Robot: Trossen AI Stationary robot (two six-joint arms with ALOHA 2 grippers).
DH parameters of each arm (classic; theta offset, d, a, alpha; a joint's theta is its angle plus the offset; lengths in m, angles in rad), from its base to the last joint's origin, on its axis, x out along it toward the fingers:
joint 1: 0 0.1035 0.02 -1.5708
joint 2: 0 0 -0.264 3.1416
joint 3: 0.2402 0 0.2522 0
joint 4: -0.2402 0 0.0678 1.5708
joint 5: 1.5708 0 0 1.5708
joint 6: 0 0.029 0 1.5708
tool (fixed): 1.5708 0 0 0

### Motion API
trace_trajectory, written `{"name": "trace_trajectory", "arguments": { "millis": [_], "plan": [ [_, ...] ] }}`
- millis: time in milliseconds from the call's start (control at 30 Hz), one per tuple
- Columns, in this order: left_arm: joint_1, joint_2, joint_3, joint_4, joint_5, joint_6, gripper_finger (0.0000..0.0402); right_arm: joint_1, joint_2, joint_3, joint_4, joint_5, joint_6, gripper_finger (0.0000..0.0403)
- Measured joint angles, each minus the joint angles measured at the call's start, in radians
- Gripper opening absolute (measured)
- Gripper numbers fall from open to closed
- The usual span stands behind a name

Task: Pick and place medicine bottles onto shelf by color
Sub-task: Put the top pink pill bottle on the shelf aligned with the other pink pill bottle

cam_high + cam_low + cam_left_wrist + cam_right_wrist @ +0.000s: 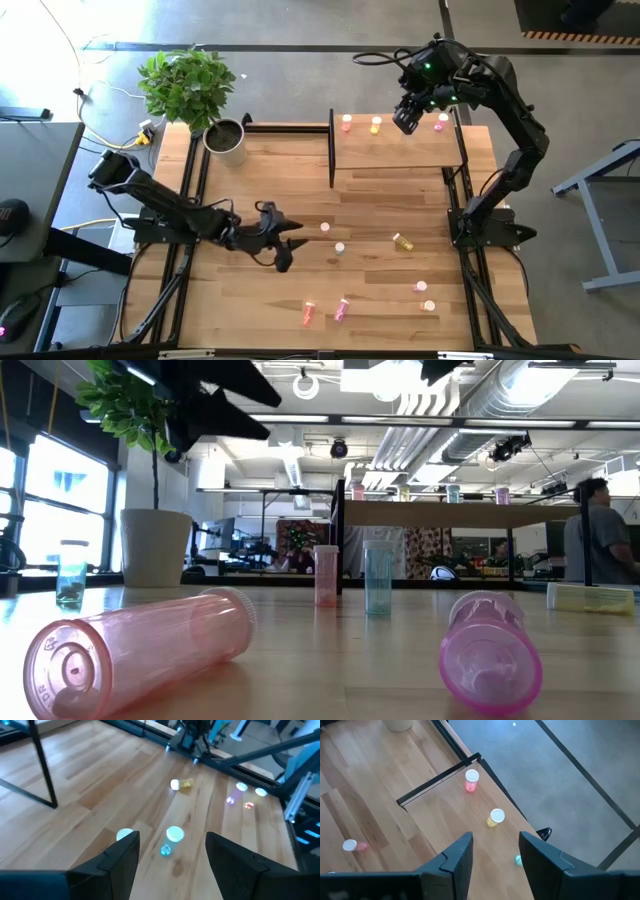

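Three medicine bottles stand on their bases along the far edge of the shelf: red, yellow and pale green. A magenta one stands farther right. My right gripper hovers open above the shelf, with the green bottle just beside one finger. My left gripper is open above the table, pointing at a pale green bottle and a white-capped pink one, both upright. A yellow bottle, a red one and a magenta one lie on their sides.
A potted plant in a grey pot stands at the far left, beside the left arm's black rail. Two more upright bottles stand near the right front. A person is in the room beyond the table.
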Motion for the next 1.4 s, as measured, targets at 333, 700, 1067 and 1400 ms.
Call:
{"name": "trace_trajectory", "arguments": {
  "millis": [333,700,1067,1400],
  "plan": [
    [0.048,0.051,-0.101,0.105,0.02,0.098,0.0216,0.0,0.0,-0.001,0.016,-0.001,0.064,0.0151],
    [0.139,0.262,-0.102,0.271,0.114,0.122,0.0216,0.0,0.0,-0.001,0.019,-0.003,0.105,0.0151],
    [0.163,0.444,-0.07,0.422,0.156,0.156,0.0216,0.0,0.0,-0.002,0.023,0.0,0.105,0.0151],
    [0.218,0.521,-0.017,0.433,0.178,0.182,0.0216,0.0,0.0,-0.002,0.026,0.0,0.12,0.0151]
  ]
}}
